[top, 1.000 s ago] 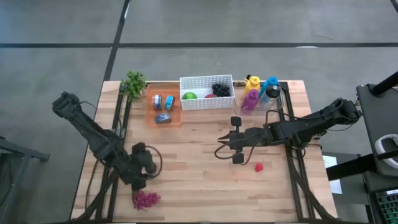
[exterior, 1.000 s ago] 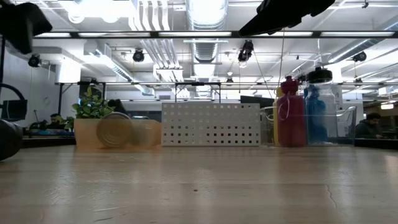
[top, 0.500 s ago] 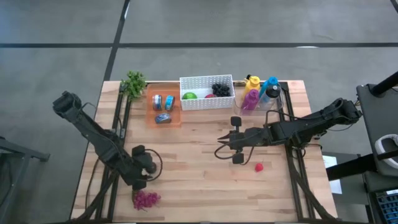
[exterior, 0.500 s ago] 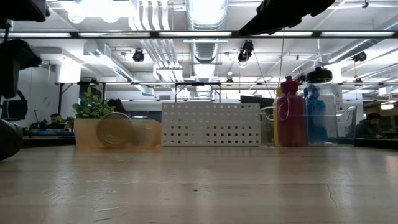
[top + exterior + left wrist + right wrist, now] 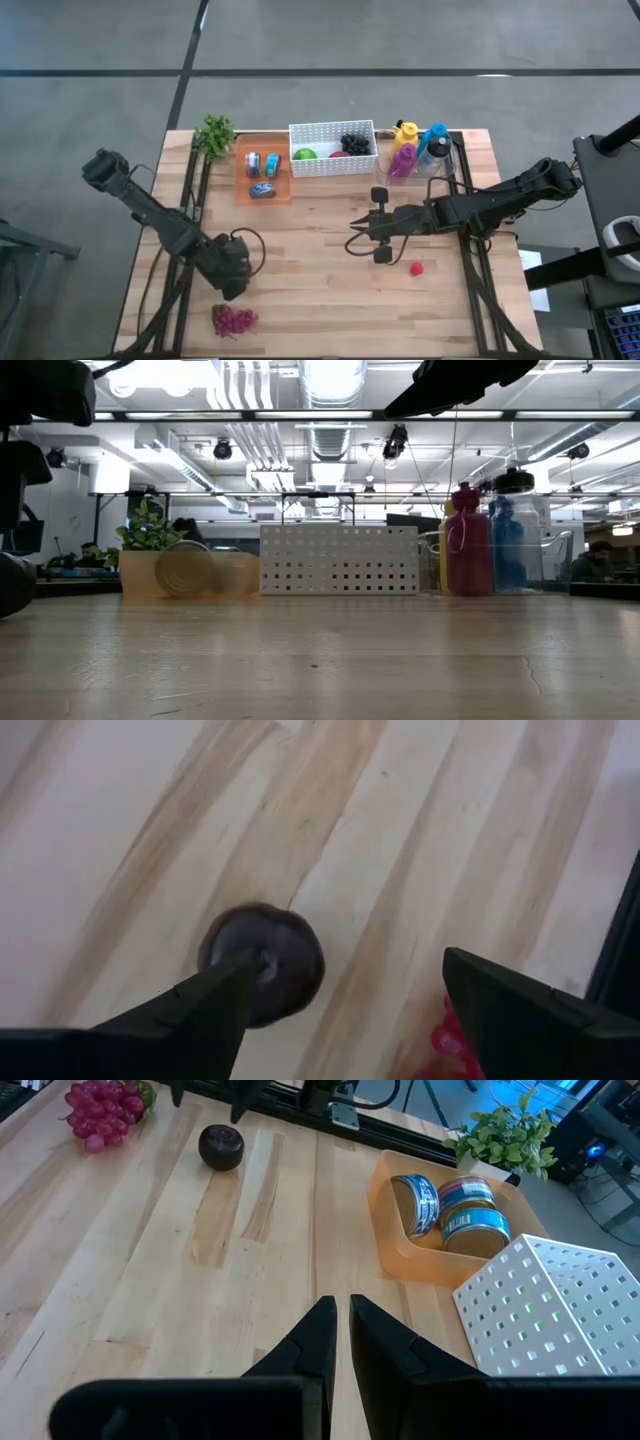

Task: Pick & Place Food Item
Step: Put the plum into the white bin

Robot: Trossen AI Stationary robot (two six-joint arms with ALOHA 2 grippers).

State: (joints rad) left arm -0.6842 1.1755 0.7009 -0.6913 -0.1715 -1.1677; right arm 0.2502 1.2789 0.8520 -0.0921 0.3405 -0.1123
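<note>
My left gripper point(image 5: 345, 995) hangs with fingers spread apart over the dark plum point(image 5: 263, 963), which lies free on the table point(image 5: 330, 300) near its front left corner, beside the grapes point(image 5: 234, 320). My right gripper point(image 5: 352, 236) waits pinched together mid-table.

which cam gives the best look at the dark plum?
Right wrist view: the plum sits whole and clear on the table, beside the grapes. Left wrist view shows it close but blurred, partly behind the open left gripper's finger. High view: hidden under the left gripper. Low view: not visible.
</note>
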